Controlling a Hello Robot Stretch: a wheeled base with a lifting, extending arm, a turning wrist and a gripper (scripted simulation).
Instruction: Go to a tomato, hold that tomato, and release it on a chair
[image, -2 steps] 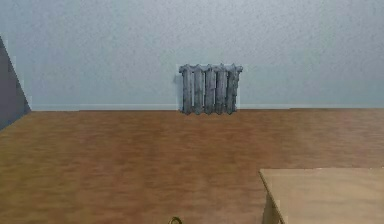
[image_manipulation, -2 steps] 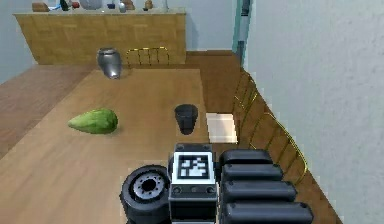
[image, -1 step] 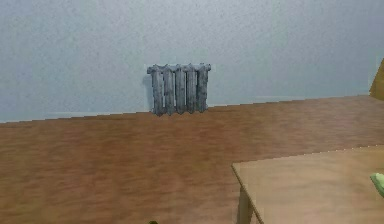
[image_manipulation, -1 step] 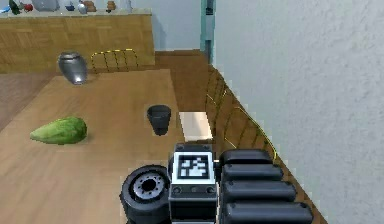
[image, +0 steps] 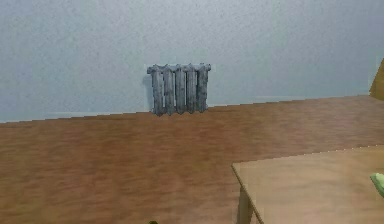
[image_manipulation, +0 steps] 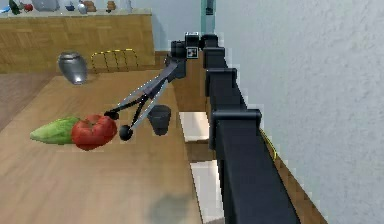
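The gripper (image_manipulation: 118, 121) reaches in over the table (image_manipulation: 60, 190) edge to the tomato (image_manipulation: 93, 131) for grasping; hold status cannot be determined.

A pale blue-grey wall (image: 80, 50) stood ahead of me and ran across the whole width of the room. Against it, near the middle, was a grey radiator (image: 179, 89) with several upright ribs, and its foot met the line where the wall joined the floor. The floor (image: 100, 160) was of reddish-brown wood. In the lower right, the corner of a light wooden table (image: 300, 185) came into sight. A small pale green thing (image: 379, 181) lay on the table at the right edge; what it was I could not tell. Higher on the same edge showed a yellowish-brown piece (image: 379, 80) of something, also unclear.
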